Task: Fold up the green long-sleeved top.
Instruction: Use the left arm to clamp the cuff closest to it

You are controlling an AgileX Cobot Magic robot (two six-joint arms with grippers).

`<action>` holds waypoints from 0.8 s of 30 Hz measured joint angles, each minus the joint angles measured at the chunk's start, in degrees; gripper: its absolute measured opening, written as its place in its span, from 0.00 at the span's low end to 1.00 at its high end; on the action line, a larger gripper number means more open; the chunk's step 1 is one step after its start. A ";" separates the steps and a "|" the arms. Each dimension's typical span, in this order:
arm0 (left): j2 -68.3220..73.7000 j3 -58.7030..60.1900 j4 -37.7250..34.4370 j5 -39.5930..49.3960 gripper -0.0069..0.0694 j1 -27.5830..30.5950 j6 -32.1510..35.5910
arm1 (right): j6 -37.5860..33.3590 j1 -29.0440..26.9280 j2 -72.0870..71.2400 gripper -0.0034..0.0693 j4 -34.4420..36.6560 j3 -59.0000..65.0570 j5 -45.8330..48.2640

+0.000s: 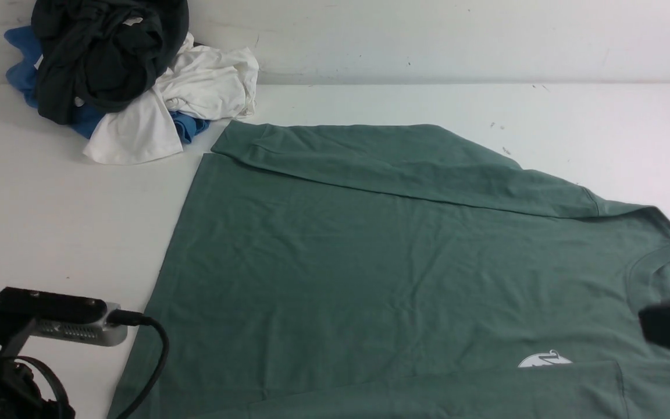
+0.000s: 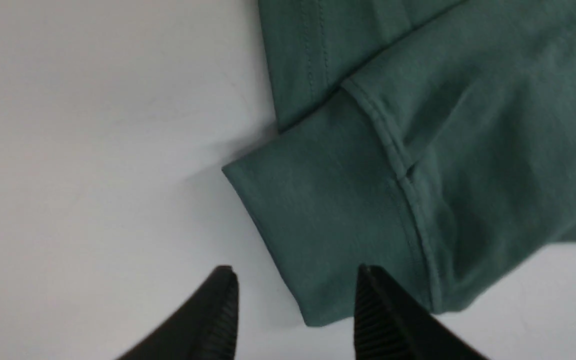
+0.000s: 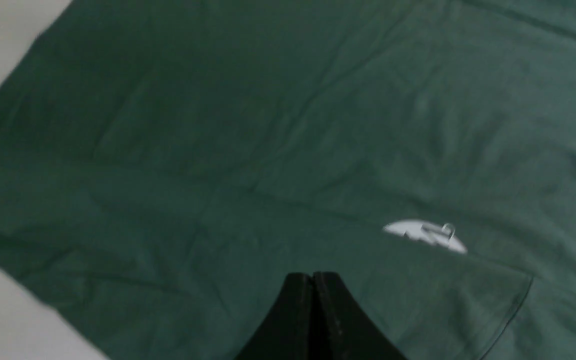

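Observation:
The green long-sleeved top (image 1: 370,250) lies flat on the white table (image 1: 50,203) with its neck to the right. The far sleeve (image 1: 399,163) is folded over the body along the far edge. The near sleeve (image 1: 457,390) lies across the near edge, below the white chest logo (image 1: 544,361). In the left wrist view my left gripper (image 2: 294,270) is open, and the corner of the near sleeve's cuff (image 2: 318,215) lies between its fingers, not pinched. My right gripper (image 3: 313,275) is shut and empty over the top's body (image 3: 268,125), near the logo (image 3: 425,235).
A pile of clothes sits at the far left corner: a black garment (image 1: 102,52) on top of white (image 1: 195,87) and blue (image 1: 21,64) ones, close to the top's far hem corner. A wall runs behind the table. My left arm's wrist camera (image 1: 50,320) is at the near left.

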 joint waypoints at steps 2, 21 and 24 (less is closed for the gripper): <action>1.61 1.52 -0.23 -3.02 0.55 0.80 -1.32 | -0.15 1.88 0.00 0.03 -1.22 0.62 1.41; 12.17 4.16 -2.15 -13.12 0.29 3.21 -3.04 | -0.08 3.97 -0.10 0.03 -4.26 2.26 -1.38; 12.17 4.16 -2.15 -13.12 0.18 3.21 -3.04 | -0.08 3.97 -0.10 0.03 -4.26 2.26 -1.38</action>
